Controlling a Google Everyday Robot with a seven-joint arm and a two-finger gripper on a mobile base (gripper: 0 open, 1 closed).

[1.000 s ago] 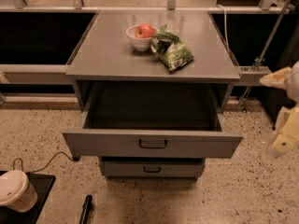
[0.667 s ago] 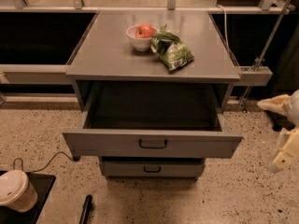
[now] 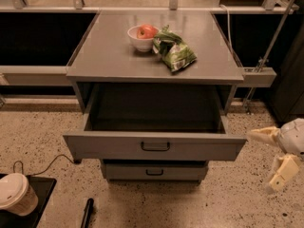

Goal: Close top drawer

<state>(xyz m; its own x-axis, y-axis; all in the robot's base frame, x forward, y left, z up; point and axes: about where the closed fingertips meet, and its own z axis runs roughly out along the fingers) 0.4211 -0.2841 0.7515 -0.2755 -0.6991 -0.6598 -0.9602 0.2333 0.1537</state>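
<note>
Right of the top drawer [image 3: 155,146] — pulled out — the hand [image 3: 273,153], fingers [image 3: 262,135] apart, has dropped lower.

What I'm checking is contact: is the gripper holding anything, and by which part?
Nothing. The gripper hangs open off the right end of the pulled-out top drawer, touching nothing.

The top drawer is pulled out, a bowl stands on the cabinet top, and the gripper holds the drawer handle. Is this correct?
One thing is wrong. The camera view shows the gripper, fingers open, right of the top drawer, apart from its handle. The drawer is pulled out; the bowl stands on the cabinet top.
</note>
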